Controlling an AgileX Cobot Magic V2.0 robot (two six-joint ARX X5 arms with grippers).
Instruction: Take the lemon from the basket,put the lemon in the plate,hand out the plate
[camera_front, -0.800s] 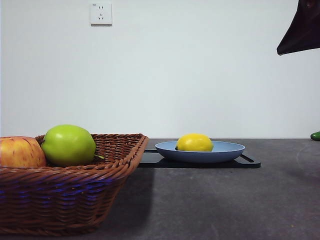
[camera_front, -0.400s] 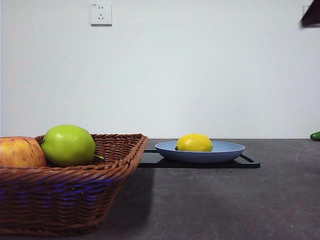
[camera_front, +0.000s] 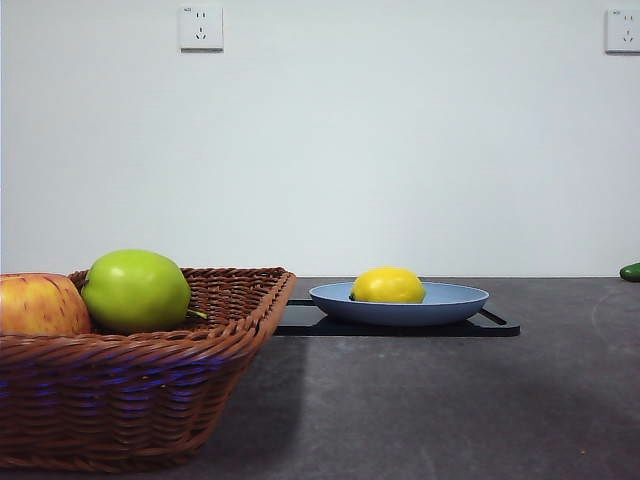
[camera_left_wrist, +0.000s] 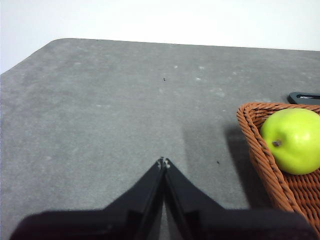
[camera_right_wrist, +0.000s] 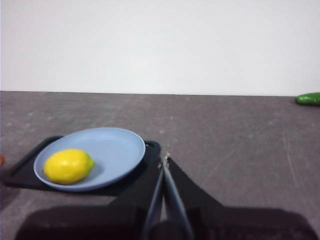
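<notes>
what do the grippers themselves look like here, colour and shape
Only the jaws show, in the wrist views. The left gripper has two matte black, flat jaws that widen toward the camera and taper to a sharp point, with tiny pale specks at the tips. The right gripper looks the same: black, wedge-shaped, plain. No cables or markings are visible.

Plain white wall, dark grey table.

We saw a bare white wall (camera_front: 400, 150) behind a matte, dark grey table (camera_front: 450, 400), faintly speckled and scuffed. Two white power sockets sat high on that wall, one toward the left (camera_front: 201, 27), one at the right edge (camera_front: 622, 30). Light was soft and even, with mild shadows on the tabletop.
</notes>
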